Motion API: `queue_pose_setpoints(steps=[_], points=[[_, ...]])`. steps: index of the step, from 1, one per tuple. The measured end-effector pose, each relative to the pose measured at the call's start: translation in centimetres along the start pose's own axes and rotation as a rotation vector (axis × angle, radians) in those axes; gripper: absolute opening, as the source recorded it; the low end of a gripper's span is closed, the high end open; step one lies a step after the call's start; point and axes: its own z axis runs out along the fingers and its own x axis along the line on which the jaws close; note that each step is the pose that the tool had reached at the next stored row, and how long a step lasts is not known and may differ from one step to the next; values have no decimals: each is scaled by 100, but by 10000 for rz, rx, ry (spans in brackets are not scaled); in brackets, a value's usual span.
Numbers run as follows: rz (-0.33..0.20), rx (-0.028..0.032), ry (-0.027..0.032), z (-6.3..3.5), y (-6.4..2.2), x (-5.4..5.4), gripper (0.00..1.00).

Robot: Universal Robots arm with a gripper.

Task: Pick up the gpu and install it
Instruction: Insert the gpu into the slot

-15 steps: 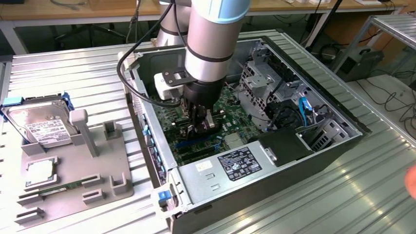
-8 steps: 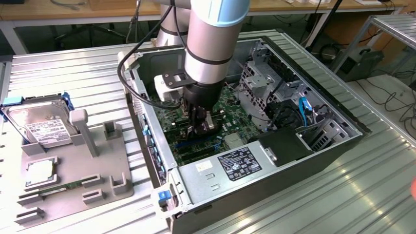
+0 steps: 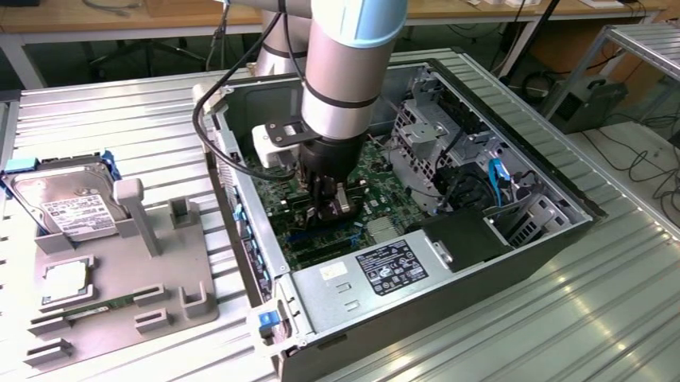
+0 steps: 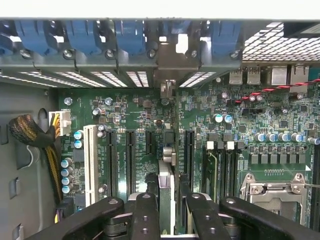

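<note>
Install step underway: gripper (image 4: 166, 212) fingers (image 4: 145, 215) were clamped on the gpu (image 4: 166, 187), held edge-on inside the open PC case (image 3: 552, 239), just above the motherboard (image 4: 280, 125) slots. Next probably needed alignment with one slot, then straight press.

The exterior view looks from high above and from some distance, obliquely down on the open computer case (image 3: 425, 239) lying on the table (image 3: 595, 318), with the arm (image 3: 345, 72) reaching down into it. The wrist view looks from very near, straight onto the motherboard (image 4: 250, 135) inside the case, past its own fingers (image 4: 145, 215). Both views share the green motherboard (image 3: 367, 179) with its slots.
</note>
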Motion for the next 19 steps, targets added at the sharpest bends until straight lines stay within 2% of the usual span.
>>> queue_pose_setpoints(steps=[5, 6, 7, 9, 10, 13, 15, 19], points=[[0, -2, 2, -1, 0, 0, 26], [0, -1, 1, 0, 0, 0, 27], [0, -1, 1, 0, 0, 0, 33], [0, -1, 2, 0, 0, 0, 33], [0, -2, 3, -1, 0, 0, 40], [0, -5, 9, -8, 0, 1, 40], [0, -2, 4, -55, 0, -1, 40], [-1, -2, 4, -256, 2, -9, 40]])
